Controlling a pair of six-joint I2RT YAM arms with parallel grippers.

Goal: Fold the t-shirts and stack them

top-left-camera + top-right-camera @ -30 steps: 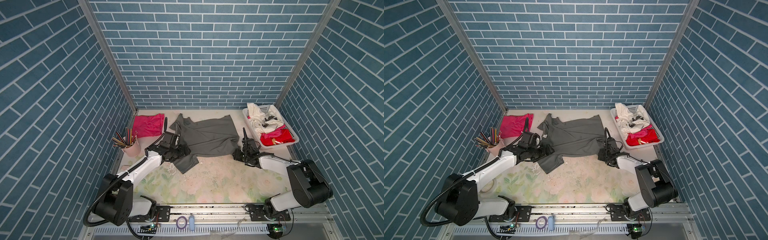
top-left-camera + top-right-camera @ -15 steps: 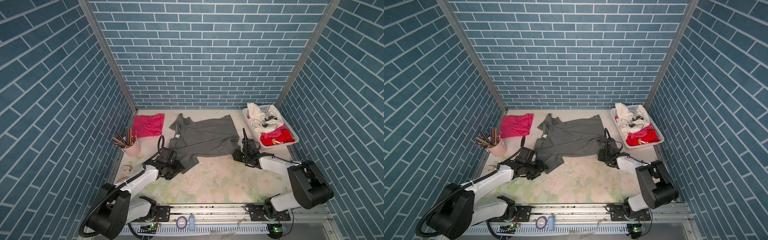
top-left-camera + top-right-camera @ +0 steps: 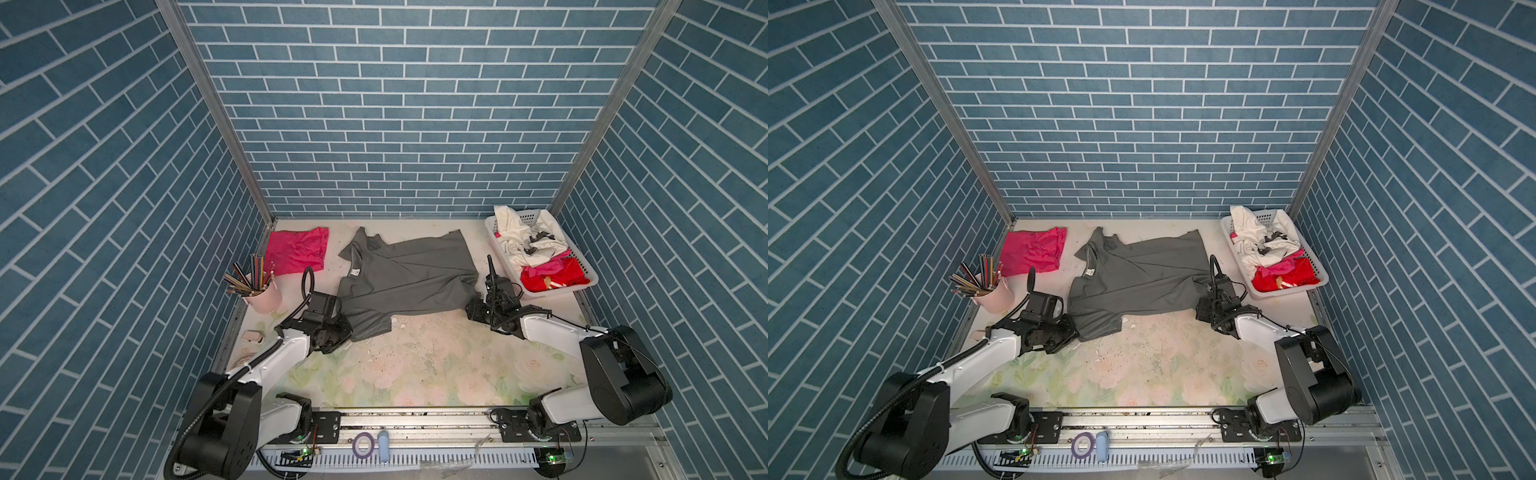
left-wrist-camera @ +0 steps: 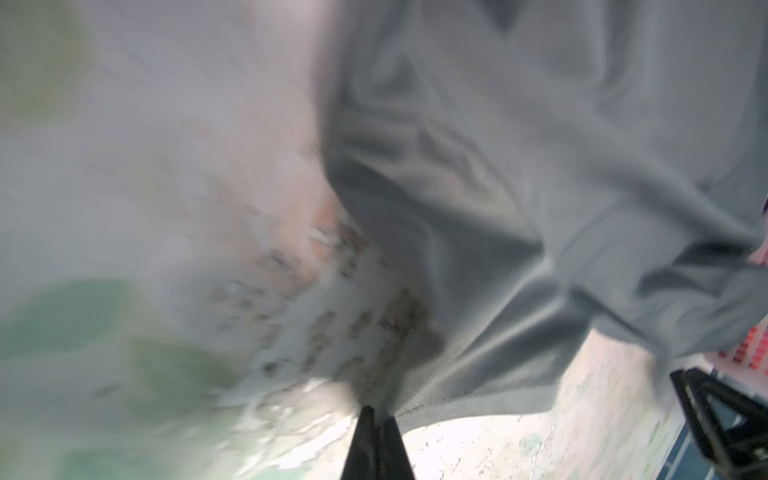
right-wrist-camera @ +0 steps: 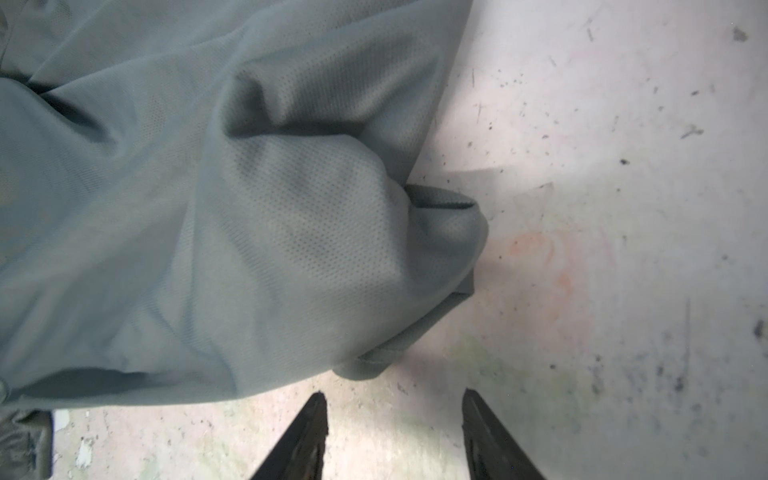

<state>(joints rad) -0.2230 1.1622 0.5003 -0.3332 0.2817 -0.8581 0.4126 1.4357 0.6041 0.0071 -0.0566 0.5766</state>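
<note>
The dark grey t-shirt (image 3: 407,278) (image 3: 1138,274) lies spread and creased across the middle back of the table, neck to the left. My left gripper (image 3: 347,332) (image 3: 1076,330) sits at its near-left sleeve. In the left wrist view the gripper (image 4: 378,411) is shut, with the sleeve hem (image 4: 478,399) pinched at the tips. My right gripper (image 3: 471,309) (image 5: 392,401) stands open just short of the shirt's bunched near-right corner (image 5: 415,291), with nothing between its fingers. The hot pink t-shirt (image 3: 297,249) (image 3: 1034,249) lies flat at the back left.
A white basket (image 3: 557,291) (image 3: 1283,293) holding white, pink and red clothes stands at the back right. A pink cup of pencils (image 3: 264,297) stands by the left wall, near my left arm. The table's flowered mat (image 3: 415,365) is bare in front.
My left gripper drew back from over the shirt toward the near left and went from open to shut on the sleeve hem. The right arm has not moved.
</note>
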